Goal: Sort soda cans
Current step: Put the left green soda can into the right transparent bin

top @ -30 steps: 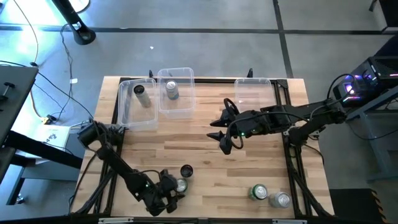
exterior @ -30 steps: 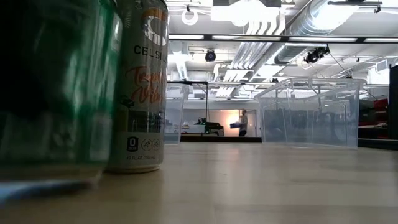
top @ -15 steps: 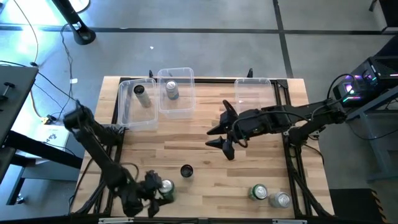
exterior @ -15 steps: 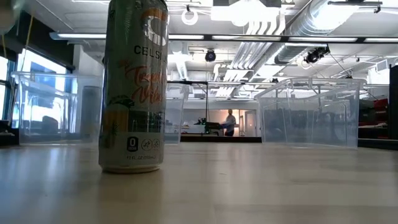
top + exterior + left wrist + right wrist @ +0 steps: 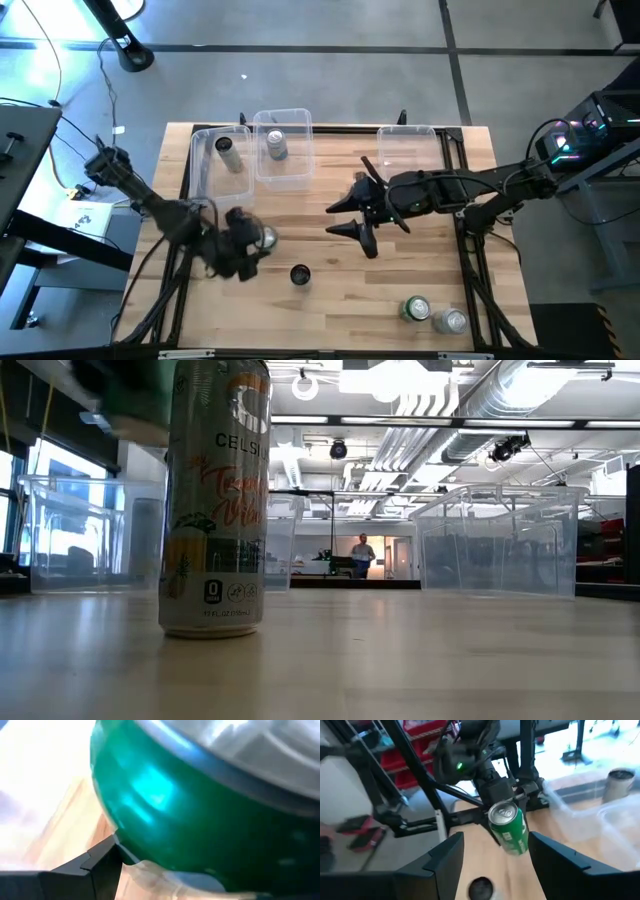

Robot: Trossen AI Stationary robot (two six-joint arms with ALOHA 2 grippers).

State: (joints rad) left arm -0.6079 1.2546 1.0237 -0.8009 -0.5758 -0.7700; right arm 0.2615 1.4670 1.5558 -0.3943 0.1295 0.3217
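So 2 cans sit binned, the left tool (image 5: 243, 250) grips a green can (image 5: 264, 238), the right tool (image 5: 355, 212) hangs spread, and 3 wait on the tabletop (image 5: 330, 300).

Held above table (image 5: 330, 300) left of centre: one can (image 5: 264, 238) in left gripper (image 5: 248, 250). Beside it, standing can (image 5: 299, 274). Near right front corner, two cans (image 5: 432, 314) touching.

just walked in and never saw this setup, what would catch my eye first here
Most striking is the left gripper holding a green can in the air over the table's left half, in front of the clear bins. The right gripper hangs open and empty over the middle of the table. A black-topped light grey can stands alone near the centre, and a green and a silver can wait side by side at the front right corner.
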